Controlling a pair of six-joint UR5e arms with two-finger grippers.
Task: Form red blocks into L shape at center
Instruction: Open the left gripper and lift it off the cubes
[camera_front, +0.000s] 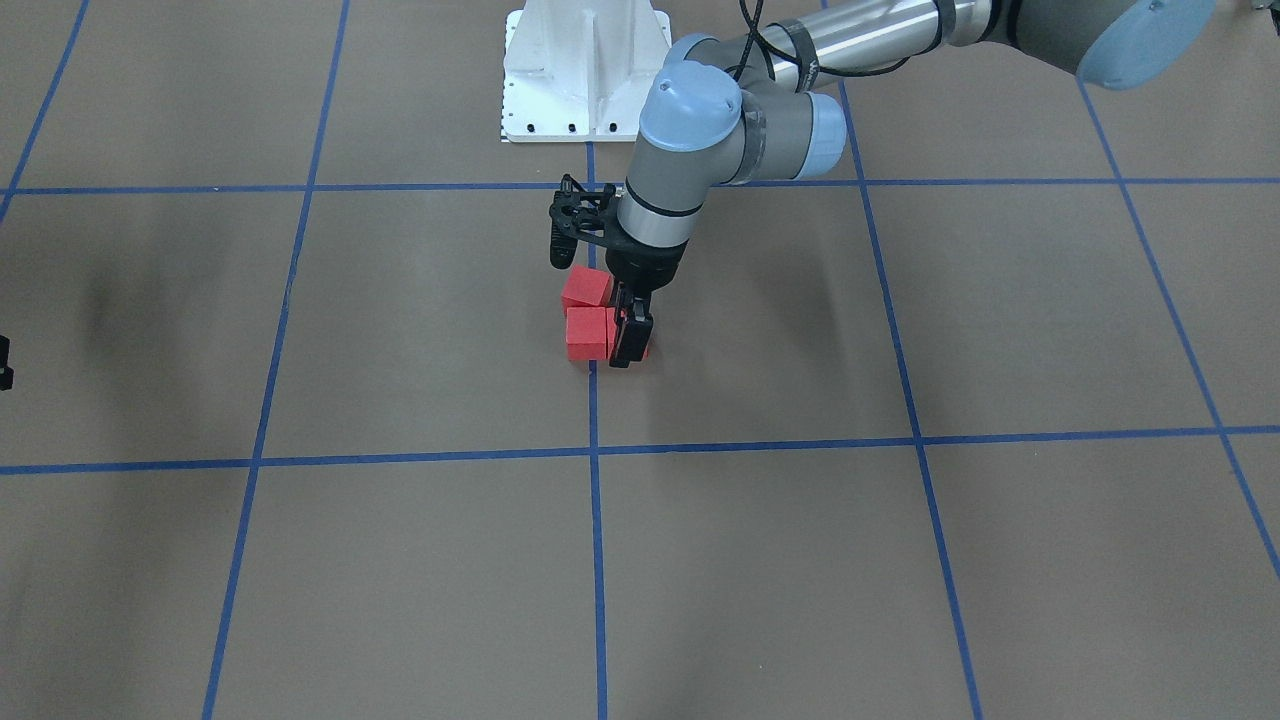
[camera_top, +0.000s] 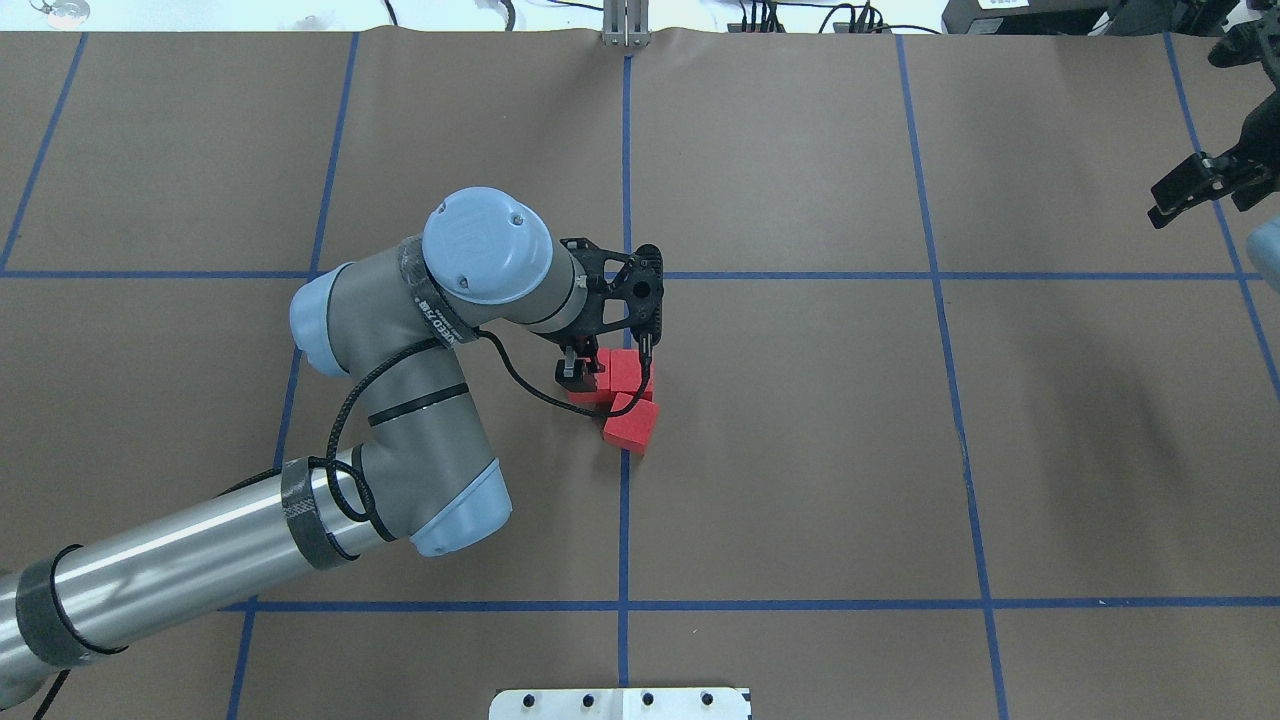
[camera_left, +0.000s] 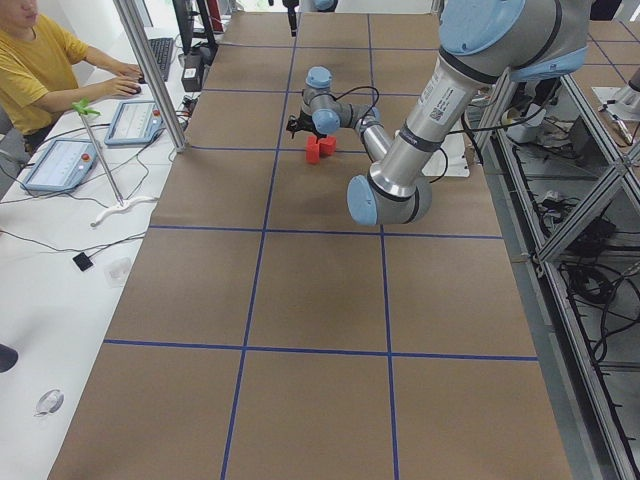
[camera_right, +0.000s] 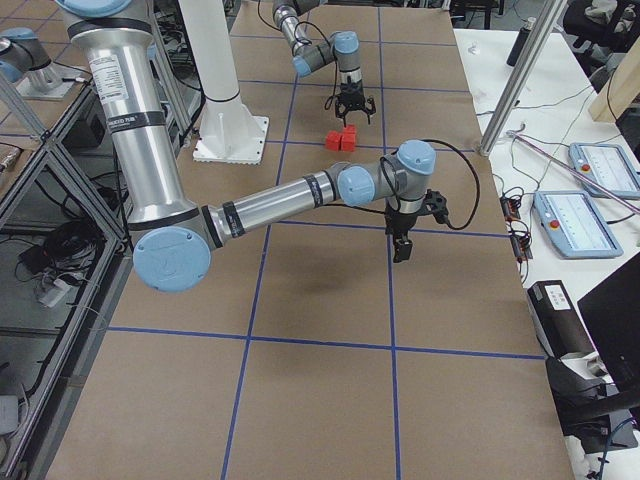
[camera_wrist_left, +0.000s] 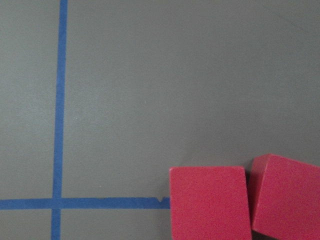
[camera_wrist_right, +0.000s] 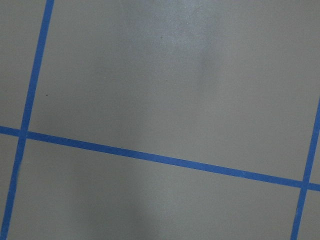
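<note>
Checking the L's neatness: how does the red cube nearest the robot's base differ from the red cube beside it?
The small matte red cube nearest the base sits twisted against the blue tape grid; its neighbouring red cube lies nearly square. The nearest cube is clear of the left gripper; the neighbour sits below its fingers. Same colour and size.

bg: brown tbl (camera_top: 800, 150) w/ blue tape grid (camera_top: 800, 275) | white desk (camera_left: 40, 300) alongside, tablets (camera_left: 135, 122) | alu post (camera_left: 150, 70) | person (camera_left: 40, 70) seated

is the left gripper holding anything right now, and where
No, nothing. The left gripper is open above small matte red cubes resting on the brown table.
</note>
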